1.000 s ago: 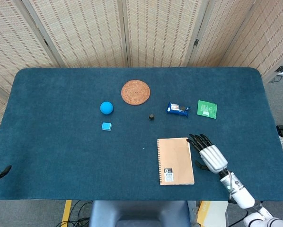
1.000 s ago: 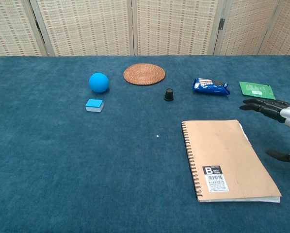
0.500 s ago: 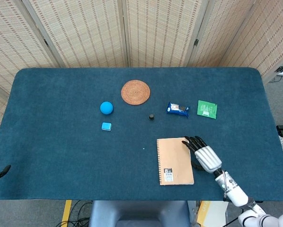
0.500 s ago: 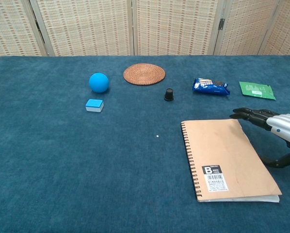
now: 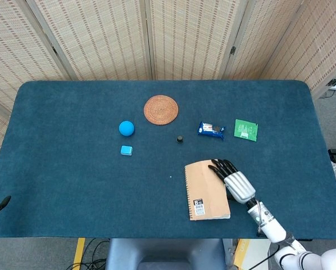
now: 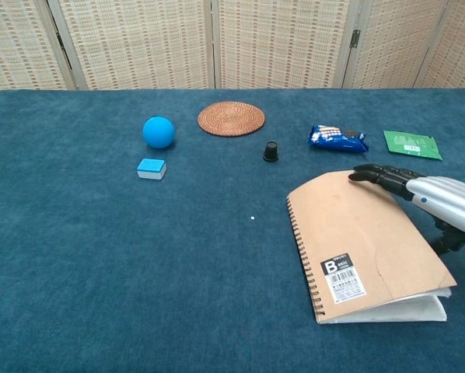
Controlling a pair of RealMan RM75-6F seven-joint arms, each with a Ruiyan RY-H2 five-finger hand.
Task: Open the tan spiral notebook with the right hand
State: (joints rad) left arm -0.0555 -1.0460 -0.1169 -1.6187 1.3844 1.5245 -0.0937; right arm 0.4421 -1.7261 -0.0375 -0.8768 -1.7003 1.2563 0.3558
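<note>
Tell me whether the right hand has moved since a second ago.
Yes. In the head view the right hand has moved left, from beside the tan spiral notebook to over its cover, lifting it, judged against the fixed green card.

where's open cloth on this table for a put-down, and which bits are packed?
Bare cloth: the whole stretch left of the blue ball and blue block, and the near strip left of the notebook. Crowded: the mid-right row of woven mat, black cap, snack pack and green card, plus the right hand over the notebook.
</note>
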